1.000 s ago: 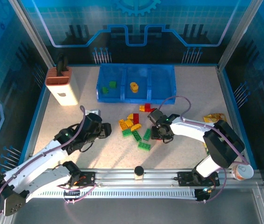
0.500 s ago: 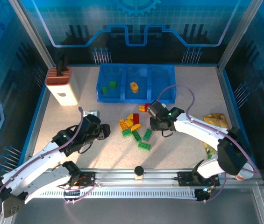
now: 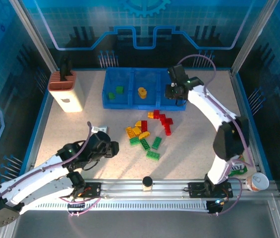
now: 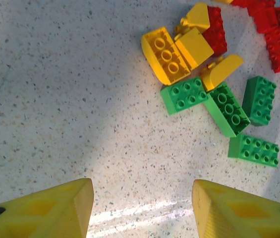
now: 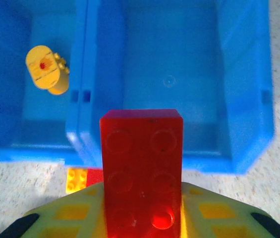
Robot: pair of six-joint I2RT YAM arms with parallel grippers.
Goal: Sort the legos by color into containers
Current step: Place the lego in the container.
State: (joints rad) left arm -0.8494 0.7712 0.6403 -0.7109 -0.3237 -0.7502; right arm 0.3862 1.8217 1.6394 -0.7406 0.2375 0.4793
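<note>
A red brick (image 5: 141, 171) is clamped between the right fingers (image 5: 214, 218), which have been carried from the pile of legos (image 4: 182, 94) to above the right-hand bin of the containers (image 5: 244, 99). The left fingers (image 4: 45, 208) are held apart and empty above the counter (image 4: 55, 99), beside the pile, much as before.

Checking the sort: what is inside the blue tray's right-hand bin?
Nothing shows on the right bin's bare floor; the red brick in the right gripper hides its near part.
</note>
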